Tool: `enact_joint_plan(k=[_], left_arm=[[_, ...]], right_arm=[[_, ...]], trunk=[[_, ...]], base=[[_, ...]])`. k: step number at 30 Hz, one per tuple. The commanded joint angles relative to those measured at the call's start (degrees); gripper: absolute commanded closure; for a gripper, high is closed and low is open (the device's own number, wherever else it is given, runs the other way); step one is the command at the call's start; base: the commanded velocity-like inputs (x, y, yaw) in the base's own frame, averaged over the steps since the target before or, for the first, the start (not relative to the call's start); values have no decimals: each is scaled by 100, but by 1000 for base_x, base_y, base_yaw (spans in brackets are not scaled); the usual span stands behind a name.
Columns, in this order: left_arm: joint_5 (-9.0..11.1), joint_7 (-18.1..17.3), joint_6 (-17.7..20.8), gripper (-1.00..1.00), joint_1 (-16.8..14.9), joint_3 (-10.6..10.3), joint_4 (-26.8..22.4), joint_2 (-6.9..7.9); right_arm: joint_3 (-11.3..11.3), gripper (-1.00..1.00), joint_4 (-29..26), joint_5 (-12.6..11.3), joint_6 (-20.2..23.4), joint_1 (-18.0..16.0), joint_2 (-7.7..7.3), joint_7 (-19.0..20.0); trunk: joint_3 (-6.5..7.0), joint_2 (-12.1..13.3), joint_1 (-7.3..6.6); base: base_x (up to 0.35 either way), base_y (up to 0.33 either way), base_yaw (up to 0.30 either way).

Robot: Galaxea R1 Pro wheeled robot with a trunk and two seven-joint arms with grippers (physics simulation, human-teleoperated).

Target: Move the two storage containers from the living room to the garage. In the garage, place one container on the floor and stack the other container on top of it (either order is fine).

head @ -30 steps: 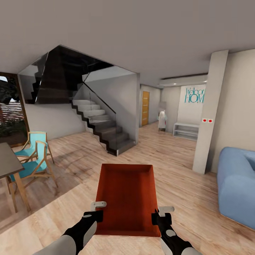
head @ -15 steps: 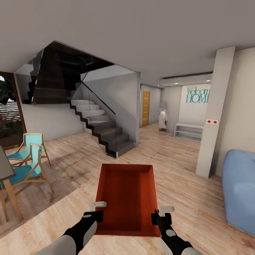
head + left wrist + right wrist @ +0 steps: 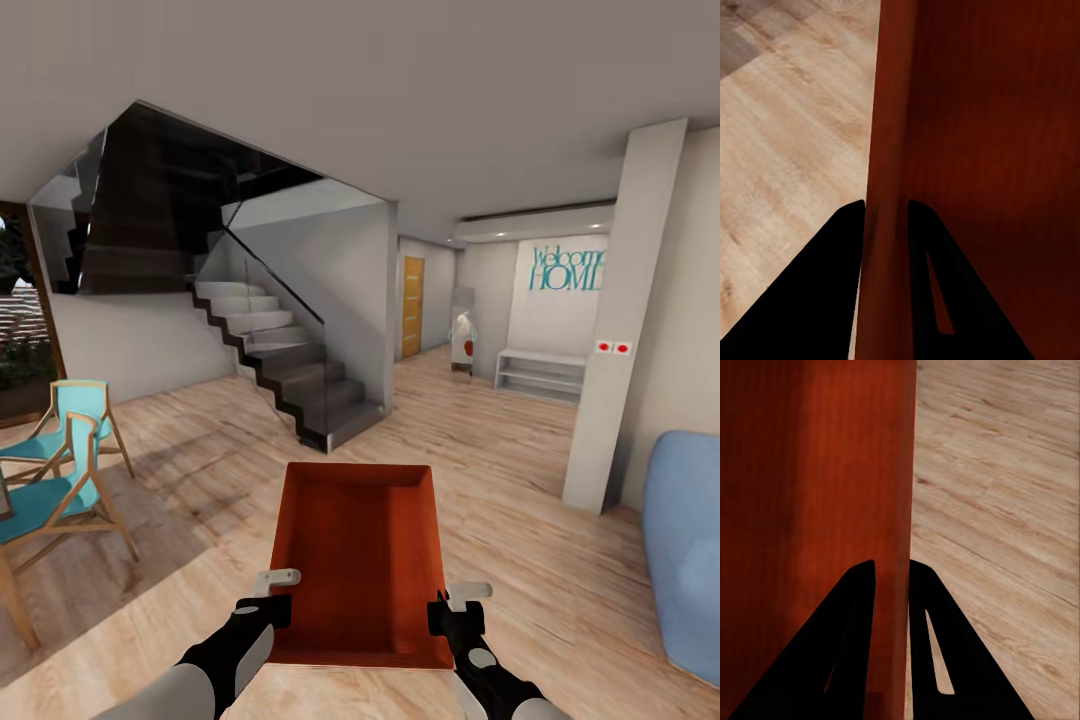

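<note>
red-orange storage container (image 3: pixel 360 560), held level above the light wood floor (image 3: pixel 520 480) of the living room, facing the staircase (image 3: pixel 290 370). left gripper (image 3: pixel 277 595) clamped on its left wall, right gripper (image 3: pixel 450 603) clamped on its right wall; blue sofa (image 3: pixel 690 540) to the right.

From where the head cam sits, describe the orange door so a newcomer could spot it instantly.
Start at the dark staircase in the middle of the room and follow its grey side wall to the right, where a passage opens. The door stands in that passage's far wall, left of the "Welcome HOME" lettering. It is the lone warm orange wood panel among pale grey walls.
</note>
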Motion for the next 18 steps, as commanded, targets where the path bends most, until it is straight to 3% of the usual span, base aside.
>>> enact_joint_plan(k=[1, 18], left_arm=[[-92, 95, 41, 100, -3, 81, -27, 32], [-92, 93, 41, 100, -4, 82, -2, 37]], right_arm=[[-199, 100, 6, 68, -13, -6, 2, -8], [-199, 100, 33, 68, -12, -6, -6, -4]], trunk=[[-9, -6, 4], [-9, -6, 4]], base=[[321, 0, 0], [321, 0, 0]])
